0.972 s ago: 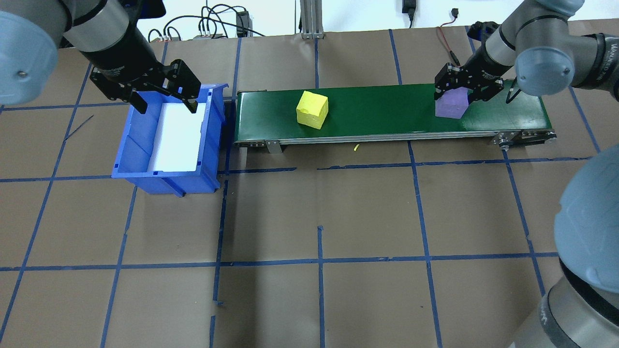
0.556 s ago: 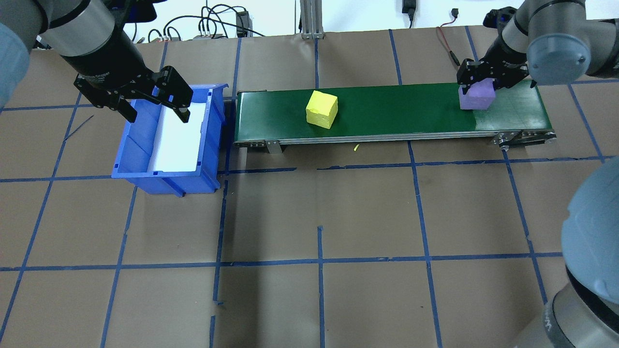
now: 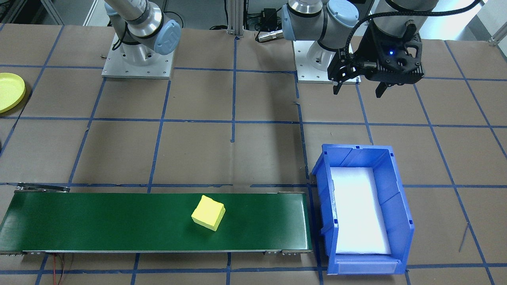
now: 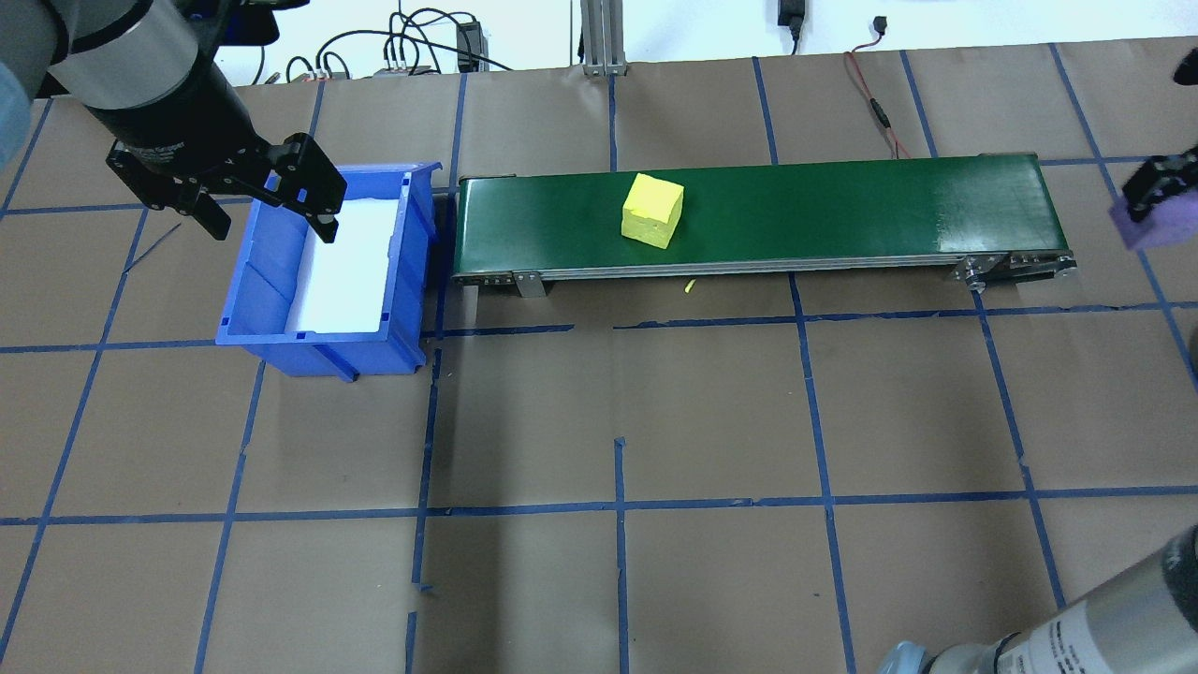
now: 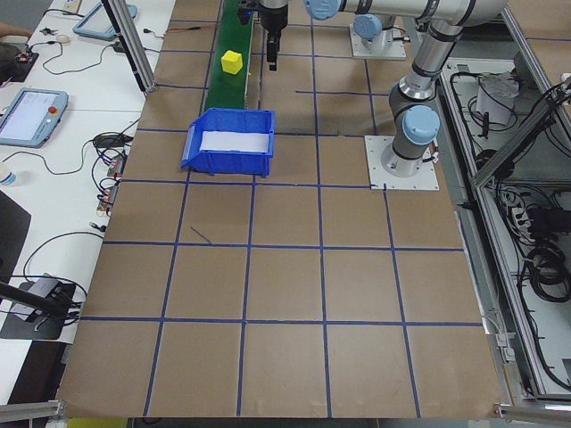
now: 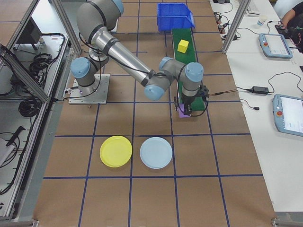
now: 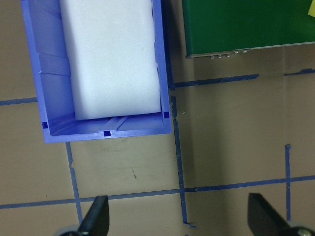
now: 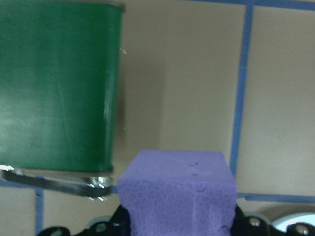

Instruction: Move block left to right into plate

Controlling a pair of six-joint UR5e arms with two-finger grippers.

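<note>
**Purple block carried off the belt end**

Front view: left tool (image 3: 358,89) hangs wide open and empty, blue bin (image 3: 362,209) below it.

Overhead: right tool (image 4: 1153,192) is clamped on the purple block (image 4: 1161,225), past the conveyor (image 4: 758,217).

Right-side view: yellow plate (image 6: 116,151) lies well away from that tool.

The worktop (image 4: 711,412), covered in brown paper with blue tape lines, is carrying a green conveyor belt (image 4: 842,211), a blue bin (image 4: 323,271) just beside its end, and a yellow plate (image 6: 116,151) beside a pale blue plate (image 6: 156,152).
</note>
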